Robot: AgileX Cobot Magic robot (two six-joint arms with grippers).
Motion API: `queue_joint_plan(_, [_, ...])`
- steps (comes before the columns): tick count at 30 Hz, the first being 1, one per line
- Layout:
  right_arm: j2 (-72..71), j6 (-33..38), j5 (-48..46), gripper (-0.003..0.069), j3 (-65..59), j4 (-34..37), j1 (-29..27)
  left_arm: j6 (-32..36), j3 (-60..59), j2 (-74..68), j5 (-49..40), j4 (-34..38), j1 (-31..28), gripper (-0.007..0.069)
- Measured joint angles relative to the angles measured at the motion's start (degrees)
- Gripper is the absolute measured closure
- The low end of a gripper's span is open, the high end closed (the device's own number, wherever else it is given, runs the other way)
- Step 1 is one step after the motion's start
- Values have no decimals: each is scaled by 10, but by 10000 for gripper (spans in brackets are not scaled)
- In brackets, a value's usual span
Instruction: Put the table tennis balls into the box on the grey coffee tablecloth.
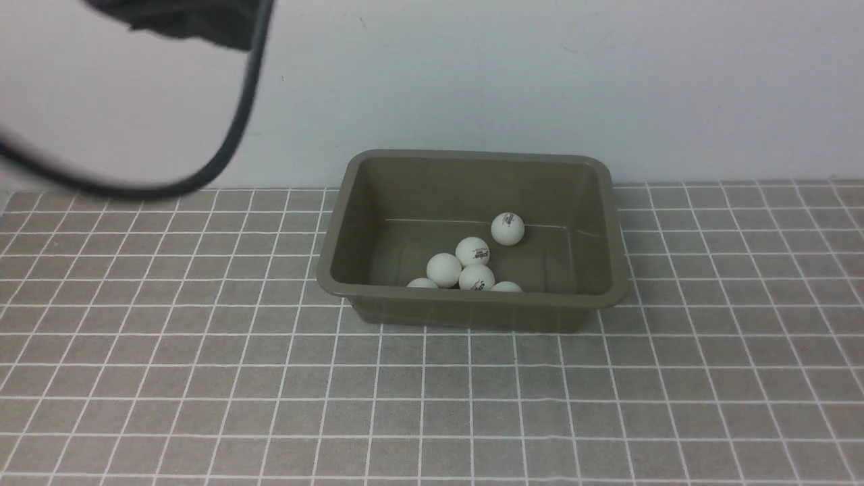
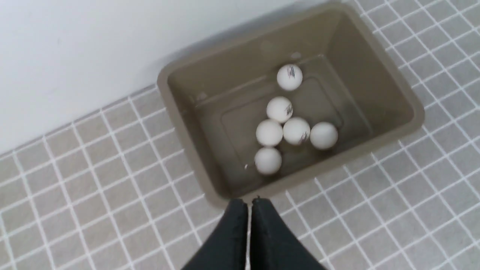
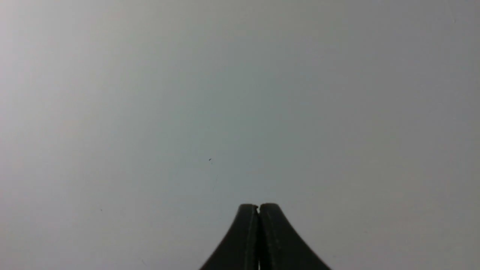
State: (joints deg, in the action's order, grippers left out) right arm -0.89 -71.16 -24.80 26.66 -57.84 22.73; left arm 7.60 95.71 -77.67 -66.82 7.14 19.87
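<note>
On the desk, the grey coffee tablecloth (image 1: 202,378), flat and smooth, reaching back to a white wall (image 1: 472,81). Toward the far edge of the cloth, just short of the wall and a little right of centre in the front view, the box (image 1: 472,316), upright, mouth open.

Inside the box, all six of the table tennis balls (image 2: 296,130). Five bunched on the floor of the tub toward its near wall, several touching one another; in the front view, two of them half hidden behind the near rim. Farther back, apart from the cluster and close to the far wall, a lone ball (image 1: 507,228) with its dark logo facing up.

Left hand (image 2: 249,204): fingers drawn together with only a thin slit between the tips, gripping nothing. Hangs well above the cloth, looking down into the box from outside its rim, touching neither. In the front view's upper left corner, only a dark blurred bulk of the left arm (image 1: 182,20), with a black cable (image 1: 233,135) looping down from it.

Right hand (image 3: 258,207): fingers pressed fully together, empty, facing nothing but a plain grey surface (image 3: 225,93).
</note>
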Motion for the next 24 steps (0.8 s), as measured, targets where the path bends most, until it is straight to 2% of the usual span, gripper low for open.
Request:
queue_joint_plan(2, [0,-4,0,673,-1,-12,0,0,-91,68,53,-2,0,629])
queue_joint_plan(3, [0,-4,0,673,-1,-14,0,0,-100,82,58,-2,0,629])
queue_joint_plan(5, [0,-4,0,673,-1,-20,0,1,-216,171,136,-1,0,629])
queue_joint_plan(9, [0,-5,1,673,-1,-21,0,2,-375,292,249,0,0,629])
queue_joint_plan(12, [0,-5,1,673,-1,-21,0,2,-466,369,307,1,0,629])
queue_joint_plan(18, [0,-5,1,673,-1,-21,0,2,-561,490,332,1,0,629])
queue_joint_plan(24, [0,-5,1,673,-1,-22,0,4,-586,558,306,0,0,629])
